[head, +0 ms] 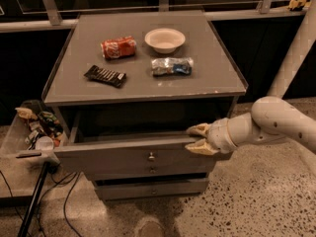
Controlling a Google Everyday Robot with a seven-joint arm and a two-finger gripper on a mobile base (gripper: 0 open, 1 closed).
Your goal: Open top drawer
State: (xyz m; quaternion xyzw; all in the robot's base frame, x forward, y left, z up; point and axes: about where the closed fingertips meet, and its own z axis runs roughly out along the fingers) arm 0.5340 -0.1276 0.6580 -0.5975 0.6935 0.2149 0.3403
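The top drawer (pixel 123 155) of the grey cabinet is pulled partly out, with its dark interior showing above the front panel and a small round knob (pixel 151 156) at its centre. My gripper (pixel 198 138) is at the right end of the drawer's front panel. One beige finger lies over the panel's top edge and the other in front of it, closing on that edge. My white arm (pixel 276 122) reaches in from the right.
On the cabinet top (pixel 217 83) lie a red can (pixel 118 47), a white bowl (pixel 165 38), a silver-blue bag (pixel 172 66) and a dark bar (pixel 105 75). Two lower drawers (pixel 152 186) are shut. A cluttered tray (pixel 34 127) and a pole (pixel 32 201) stand at the left, and a white pillar (pixel 296 48) at the right.
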